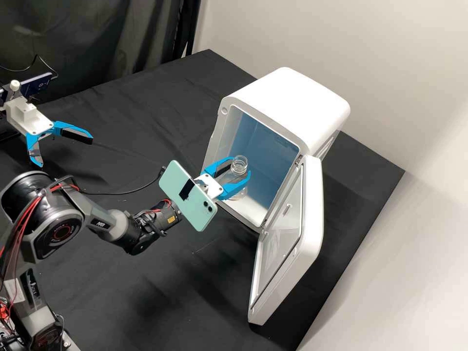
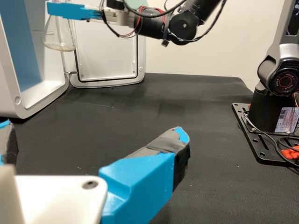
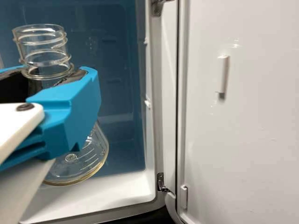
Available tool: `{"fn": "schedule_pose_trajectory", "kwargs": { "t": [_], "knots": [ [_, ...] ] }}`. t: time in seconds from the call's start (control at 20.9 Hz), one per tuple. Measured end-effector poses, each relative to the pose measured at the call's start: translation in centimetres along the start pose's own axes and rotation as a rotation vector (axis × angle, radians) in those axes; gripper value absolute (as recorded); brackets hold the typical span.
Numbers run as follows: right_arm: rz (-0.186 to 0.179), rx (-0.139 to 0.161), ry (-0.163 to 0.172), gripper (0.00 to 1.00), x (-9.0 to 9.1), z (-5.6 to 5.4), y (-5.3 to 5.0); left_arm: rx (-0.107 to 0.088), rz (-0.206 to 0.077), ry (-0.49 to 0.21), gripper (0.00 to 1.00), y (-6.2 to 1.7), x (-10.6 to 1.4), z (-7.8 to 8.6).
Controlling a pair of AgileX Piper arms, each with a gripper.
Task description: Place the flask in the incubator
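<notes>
The clear glass flask [image 1: 239, 164] hangs tilted in the mouth of the white incubator [image 1: 292, 102], its base just above the white floor. My right gripper [image 1: 240, 169] is shut on the flask's neck [image 3: 42, 51], one blue finger [image 3: 65, 112] across it. The incubator door [image 1: 287, 229] stands wide open to the right. From the left wrist view the flask [image 2: 58, 35] shows beside the incubator wall [image 2: 28, 100]. My left gripper [image 1: 63, 151] is open over the bench at the far left, holding nothing, its fingertip [image 2: 180, 140] above the black cloth.
A mint-green phone [image 1: 192, 195] is mounted on the right wrist. A black cable [image 1: 131, 187] hangs between the phone and the right arm. The right arm's base [image 2: 275, 93] stands on a plate. The bench edge runs close past the open door.
</notes>
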Motion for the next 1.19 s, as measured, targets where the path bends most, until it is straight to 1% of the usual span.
{"fn": "schedule_pose_trajectory", "kwargs": {
  "t": [0.05,0.19,0.29,0.38,0.48,0.57,0.67,0.72,0.81,0.91,0.96,1.0,1.1,1.15,1.19],
  "knots": [
    [-0.008,-0.011,-0.005,0.0,0.4,-0.1,-0.3,0.0,0.0,0.0,1.0,0.0,0.0,0.0],
    [-0.012,-0.023,-0.019,0.0,1.8,-0.3,-1.1,-0.006,-0.004,0.0,1.0,-0.07,0.0,-0.1],
    [-0.019,-0.03,-0.036,0.0,2.7,-0.3,-1.7,-0.013,-0.008,0.0,1.0,-0.15,0.1,-0.1],
    [-0.021,-0.045,-0.044,0.0,3.6,-0.5,-2.2,-0.016,-0.01,0.0,1.0,-0.19,0.1,-0.1],
    [-0.032,-0.046,-0.06,0.0,4.5,-0.7,-2.6,-0.021,-0.013,0.0,1.0,-0.25,0.1,-0.2],
    [-0.036,-0.051,-0.061,0.0,5.4,-1.1,-2.9,-0.017,-0.013,0.0,1.0,-0.25,0.1,-0.2],
    [-0.042,-0.055,-0.075,0.0,6.3,-1.2,-3.4,-0.014,-0.014,-0.002,1.0,-0.26,0.1,-0.2],
    [-0.047,-0.055,-0.084,0.0,6.9,-1.3,-3.6,-0.017,-0.017,-0.007,1.0,-0.31,0.2,-0.1],
    [-0.07,-0.081,-0.083,0.0,7.9,-1.7,-4.2,-0.023,-0.024,-0.01,1.0,-0.43,0.3,-0.1],
    [-0.084,-0.106,-0.078,0.0,9.0,-2.1,-4.7,-0.03,-0.029,-0.01,1.0,-0.52,0.3,-0.2],
    [-0.088,-0.108,-0.078,0.0,9.4,-2.3,-4.9,-0.031,-0.029,-0.012,1.0,-0.53,0.3,-0.2],
    [-0.09,-0.116,-0.081,0.0,9.8,-2.4,-5.1,-0.027,-0.03,-0.014,1.0,-0.56,0.4,-0.2],
    [-0.091,-0.133,-0.081,0.0,10.6,-2.4,-5.3,-0.031,-0.038,-0.024,1.0,-0.68,0.5,-0.1],
    [-0.088,-0.133,-0.086,0.0,11.0,-2.3,-5.4,-0.033,-0.038,-0.024,1.0,-0.69,0.5,-0.1],
    [-0.082,-0.135,-0.094,0.0,11.3,-2.3,-5.4,-0.029,-0.041,-0.028,1.0,-0.73,0.5,-0.1]
  ]
}}
